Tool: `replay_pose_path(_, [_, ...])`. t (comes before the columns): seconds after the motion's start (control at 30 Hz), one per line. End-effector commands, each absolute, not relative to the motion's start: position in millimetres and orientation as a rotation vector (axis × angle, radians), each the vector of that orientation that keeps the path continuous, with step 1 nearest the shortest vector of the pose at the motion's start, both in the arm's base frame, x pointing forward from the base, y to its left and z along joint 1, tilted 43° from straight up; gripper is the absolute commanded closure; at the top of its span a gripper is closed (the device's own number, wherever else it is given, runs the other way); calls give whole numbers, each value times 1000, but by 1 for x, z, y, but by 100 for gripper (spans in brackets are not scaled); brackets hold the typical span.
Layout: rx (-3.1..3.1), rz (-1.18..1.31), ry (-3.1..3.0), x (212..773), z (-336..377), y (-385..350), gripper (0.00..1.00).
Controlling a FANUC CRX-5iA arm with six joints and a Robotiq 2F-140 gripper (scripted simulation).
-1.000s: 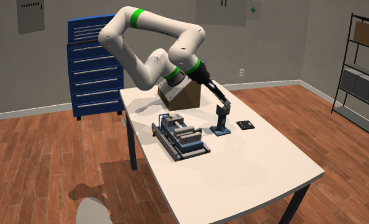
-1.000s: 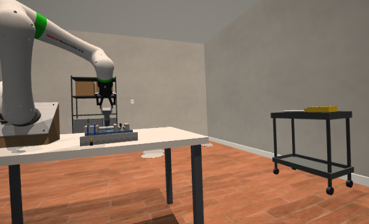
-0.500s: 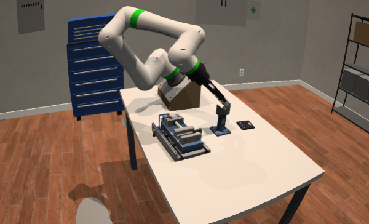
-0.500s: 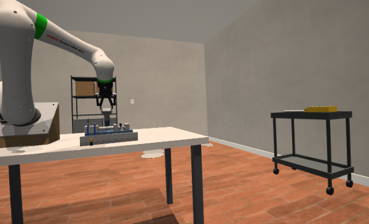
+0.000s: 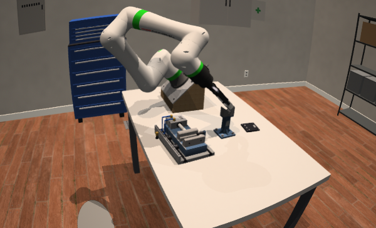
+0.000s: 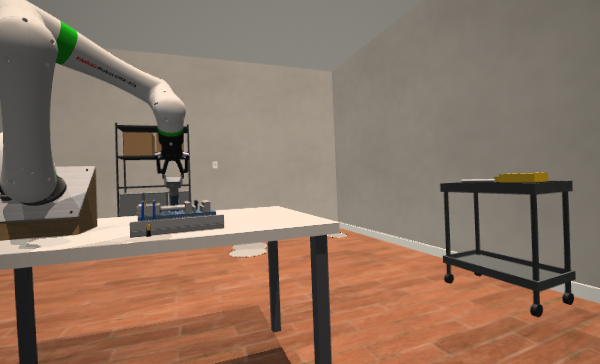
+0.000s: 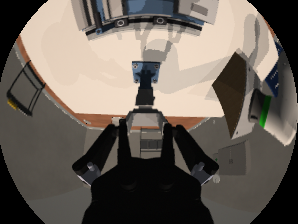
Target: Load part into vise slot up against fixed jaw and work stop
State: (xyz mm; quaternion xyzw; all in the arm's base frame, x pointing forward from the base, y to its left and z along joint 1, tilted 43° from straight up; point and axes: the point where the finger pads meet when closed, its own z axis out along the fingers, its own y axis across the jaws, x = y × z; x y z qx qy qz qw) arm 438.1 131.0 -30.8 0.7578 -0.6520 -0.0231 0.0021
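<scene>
The part (image 5: 227,111) is a grey block at the top of the blue V-block (image 5: 225,128), right of the vise. My gripper (image 5: 230,107) reaches down at a slant and is shut on the part. From the side, the gripper (image 6: 173,174) holds the part (image 6: 173,181) just over the V-block (image 6: 173,194). In the wrist view the part (image 7: 147,131) sits between my fingers, with the V-block (image 7: 147,80) beyond it. The dark infeed plate (image 5: 250,127) lies bare to the right. The vise (image 5: 185,138) stands open, with nothing between its jaws.
The arm's wooden base block (image 5: 185,97) stands at the back of the table. A blue drawer cabinet (image 5: 94,67) is behind the table on the left. A black cart (image 6: 507,233) and a shelf rack (image 5: 360,71) stand away from the table.
</scene>
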Motion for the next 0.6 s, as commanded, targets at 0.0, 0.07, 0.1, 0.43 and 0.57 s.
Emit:
replay_pose_path(0.0, [2378,-73,-2046,438,-31,131,100])
replay_pose_path(0.07, [2378,-73,-2046,438,-31,130,100])
replay_pose_path(0.1, [2378,-73,-2046,438,-31,130,100])
replay_pose_path(0.43, [2378,-73,-2046,439,-34,127,100])
replay_pose_path(0.57, [2378,-73,-2046,439,-34,126,100])
